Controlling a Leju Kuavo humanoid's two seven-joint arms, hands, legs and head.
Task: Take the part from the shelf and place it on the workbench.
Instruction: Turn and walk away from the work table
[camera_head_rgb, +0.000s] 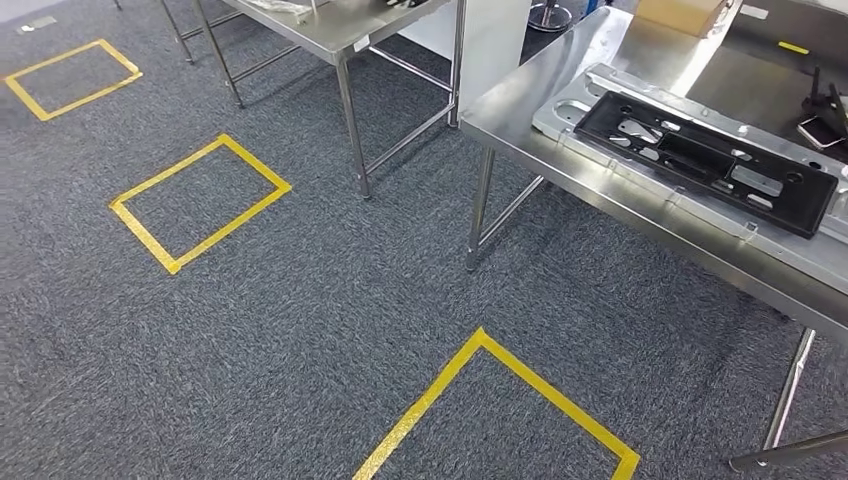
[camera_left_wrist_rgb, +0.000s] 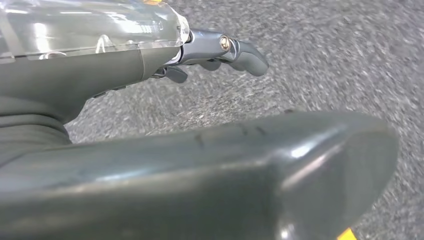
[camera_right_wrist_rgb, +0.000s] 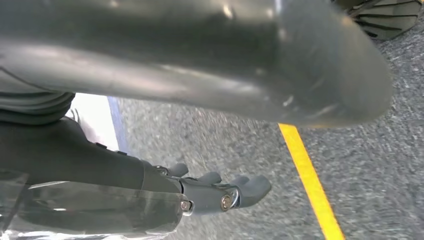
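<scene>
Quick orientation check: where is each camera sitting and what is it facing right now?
Head view: high on the body, facing down at carpet, yellow tape squares, steel workbench carrying a black part.
Left wrist view: behind the left robot hand, facing carpet.
Right wrist view: behind the right robot hand, facing carpet.
Head and right wrist views share yellow tape.

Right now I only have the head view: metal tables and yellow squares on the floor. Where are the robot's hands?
Observer: The left hand hangs over grey carpet, holding nothing.
Operator: And the other one?
Observer: The right hand is empty too, its fingers loosely apart.
Operator: Is anything near it?
Observer: A yellow tape line runs along the floor just beyond it.
</scene>
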